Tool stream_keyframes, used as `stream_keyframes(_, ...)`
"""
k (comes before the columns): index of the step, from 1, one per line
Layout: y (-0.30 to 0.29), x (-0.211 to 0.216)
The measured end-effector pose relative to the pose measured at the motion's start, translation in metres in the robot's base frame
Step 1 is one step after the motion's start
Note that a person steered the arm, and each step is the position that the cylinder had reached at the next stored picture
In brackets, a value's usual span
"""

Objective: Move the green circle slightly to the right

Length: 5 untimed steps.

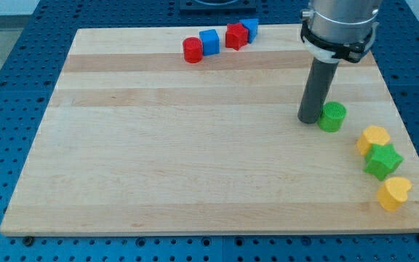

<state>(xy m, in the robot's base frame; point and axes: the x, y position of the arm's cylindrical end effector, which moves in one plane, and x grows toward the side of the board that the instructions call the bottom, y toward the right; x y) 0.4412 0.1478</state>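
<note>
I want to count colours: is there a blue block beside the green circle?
No, the green circle has only my tip beside it; both blue blocks sit at the view's top.

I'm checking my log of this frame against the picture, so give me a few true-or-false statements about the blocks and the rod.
1. My tip sits just at the view's left of the green circle. True.
2. The green star lies between two yellow blocks. True.
3. The red and blue blocks sit at the view's bottom edge. False: the red circle and its neighbours line the top edge.
4. The green circle touches the yellow blocks. False: bare board separates them.
</note>
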Motion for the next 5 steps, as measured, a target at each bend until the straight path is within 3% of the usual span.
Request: stream_keyframes(5, 0.034, 0.000)
